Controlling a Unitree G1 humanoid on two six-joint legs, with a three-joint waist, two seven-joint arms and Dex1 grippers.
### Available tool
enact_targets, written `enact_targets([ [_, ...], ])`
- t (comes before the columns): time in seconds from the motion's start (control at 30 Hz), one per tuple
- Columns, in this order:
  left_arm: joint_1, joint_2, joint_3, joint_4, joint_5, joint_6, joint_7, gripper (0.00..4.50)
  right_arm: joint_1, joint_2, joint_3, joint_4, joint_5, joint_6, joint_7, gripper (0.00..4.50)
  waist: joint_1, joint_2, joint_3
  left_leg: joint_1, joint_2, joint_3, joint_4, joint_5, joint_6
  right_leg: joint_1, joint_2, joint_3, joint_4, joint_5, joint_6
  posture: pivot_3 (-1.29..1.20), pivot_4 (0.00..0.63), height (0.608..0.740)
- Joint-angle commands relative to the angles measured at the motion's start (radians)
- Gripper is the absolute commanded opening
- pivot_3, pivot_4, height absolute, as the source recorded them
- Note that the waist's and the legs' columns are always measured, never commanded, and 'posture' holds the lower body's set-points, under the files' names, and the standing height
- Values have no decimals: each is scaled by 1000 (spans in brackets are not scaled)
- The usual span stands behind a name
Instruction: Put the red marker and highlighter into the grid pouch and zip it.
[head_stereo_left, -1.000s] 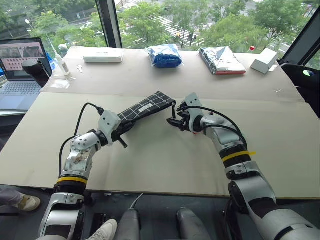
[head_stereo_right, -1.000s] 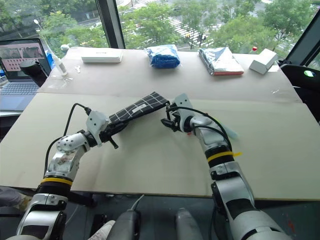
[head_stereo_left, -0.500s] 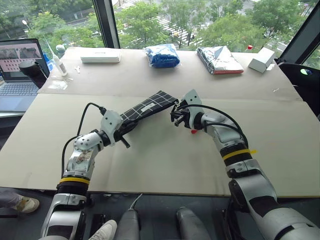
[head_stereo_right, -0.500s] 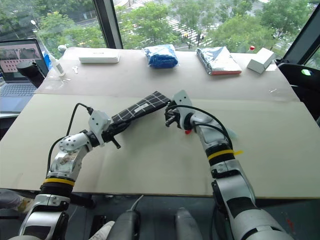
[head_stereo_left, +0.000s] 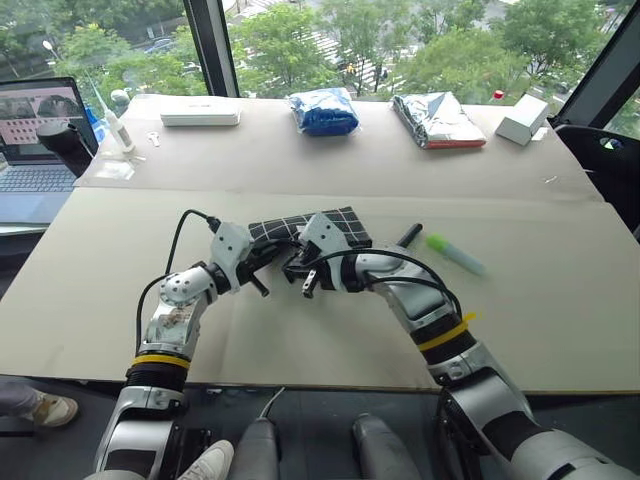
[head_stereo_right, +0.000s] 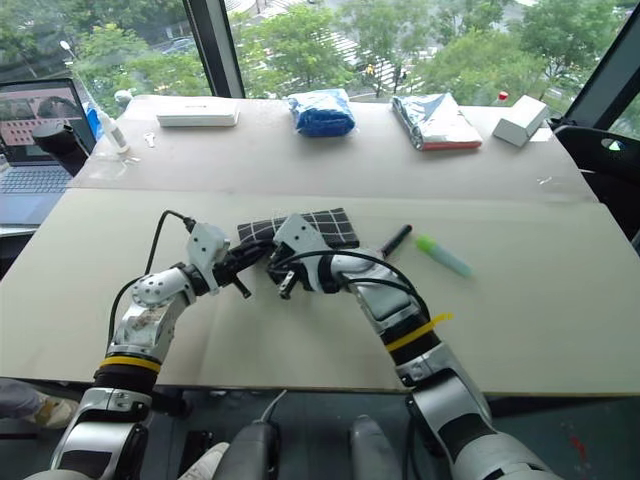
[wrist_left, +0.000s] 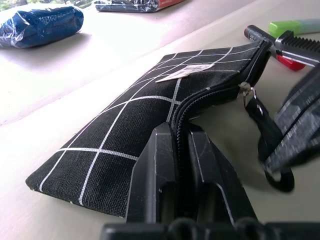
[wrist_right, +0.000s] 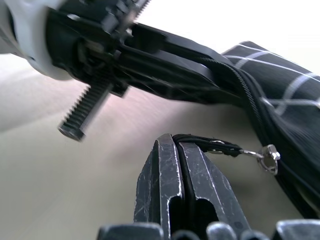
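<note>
The right claw (wrist_right: 172, 165) has swept across from the far end of the grid pouch (head_stereo_left: 320, 226) toward the left arm, dragging the zipper pull strap (wrist_right: 207, 144) with it; its fingers are pressed together on that strap, where a second ago they stood wide apart. The left claw (wrist_left: 182, 150) has stayed put, clamped on the pouch's near edge beside the zipper track, anchoring the fabric against the pull. The pouch is still flat and full length, reaching behind and past the right claw. With the right arm drawn aside, the red marker (head_stereo_left: 407, 236) and the highlighter (head_stereo_left: 455, 254) lie bare on the tabletop just beyond the pouch, neither one inside it. So this stroke of the slider looks like opening the pouch rather than closing it, and both pens remain to be picked up and loaded before the final zip.
</note>
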Motion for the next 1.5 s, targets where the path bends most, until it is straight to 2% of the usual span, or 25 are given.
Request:
enact_targets([
  [0.03, -33, -7, -1, -2, -9, -32, -1, 0, -61, 41, -16, 0, 13, -8, -17, 20, 2, 0, 0, 0, 0, 0, 0, 0, 0, 0, 0, 0, 0, 0, 0, 0, 150, 740],
  [0.17, -42, -11, -1, 10, -8, -39, -6, 0, -61, 50, -7, -9, 20, 9, -12, 20, 1, 0, 0, 0, 0, 0, 0, 0, 0, 0, 0, 0, 0, 0, 0, 0, 150, 740],
  [0.2, -43, -10, 0, 12, -8, -41, -7, 0, -58, 45, -12, -3, 18, 13, -15, 604, 1, 0, 0, 0, 0, 0, 0, 0, 0, 0, 0, 0, 0, 0, 0, 0, 150, 740],
  [0.23, -44, -10, 0, 14, -9, -43, -7, 0, -55, 37, -16, 1, 18, 15, -12, 747, 1, 0, 0, 0, 0, 0, 0, 0, 0, 0, 0, 0, 0, 0, 0, 0, 150, 740],
  [0.37, -37, -11, 0, 6, -11, -44, -6, 0, -49, -32, -63, -28, 43, 55, 18, 2140, 1, 0, 0, 0, 0, 0, 0, 0, 0, 0, 0, -1, 0, 0, 0, 0, 150, 740],
  [0.47, -29, -9, 1, -3, -13, -42, -6, 0, -20, -126, -120, -144, 145, 179, 103, 3192, 13, 0, 0, -1, 0, 0, 0, 0, 0, 0, 0, -1, 0, 0, 0, 0, 150, 740],
  [0.6, -23, -8, 5, -10, -16, -38, -3, 0, 73, -303, -187, -330, 246, 249, 212, 3192, 22, 0, 0, -2, 0, -1, 1, 0, 0, 0, 0, -1, -2, 0, 0, 0, 150, 740],
  [0.7, -20, -10, 8, -18, -21, -32, -1, 0, 186, -459, -271, -450, 287, 182, 289, 3192, 21, 0, 0, -2, 0, -1, 0, 0, 0, 0, 0, -1, -2, 0, 0, 0, 150, 740],
  [0.73, -20, -12, 9, -20, -23, -30, 0, 0, 211, -493, -305, -456, 283, 153, 287, 3192, 21, -1, 0, -2, 0, -1, 0, 0, 0, 0, 0, -1, -3, 0, 0, 0, 150, 740],
  [0.83, -26, -21, 13, -23, -30, -19, 4, 0, 256, -568, -444, -342, 211, 40, 160, 3192, 19, -1, 0, -2, -1, -1, 1, 0, 0, 1, 0, 0, -4, 0, 0, 0, 150, 740],
  [0.97, -42, -33, 16, -12, -39, -13, 6, 0, 318, -632, -570, -167, 127, -141, 20, 3192, 23, -1, 0, -1, 0, -1, 1, 0, 0, 1, 0, 0, -4, 0, 0, 0, 150, 740],
  [1.03, -52, -39, 15, -1, -42, -13, 7, 0, 353, -660, -587, -79, 83, -218, -24, 3192, 26, -1, 0, -1, -1, 0, 0, 0, 0, 2, -1, 0, -5, 0, 0, 0, 150, 740],
  [1.23, -67, -43, 12, 18, -45, -17, 7, 0, 398, -687, -571, 64, 65, -301, -14, 3192, 16, -1, 0, 0, -1, 0, 0, 0, 0, 2, -1, 1, -5, 0, 0, 0, 150, 740],
  [1.5, -67, -44, 8, 14, -46, -10, 7, 0, 333, -667, -583, 157, 144, -265, 45, 3192, 17, -1, 0, 1, -1, 0, 0, 0, 0, 4, -1, 1, -5, 0, 0, 0, 150, 740],
])
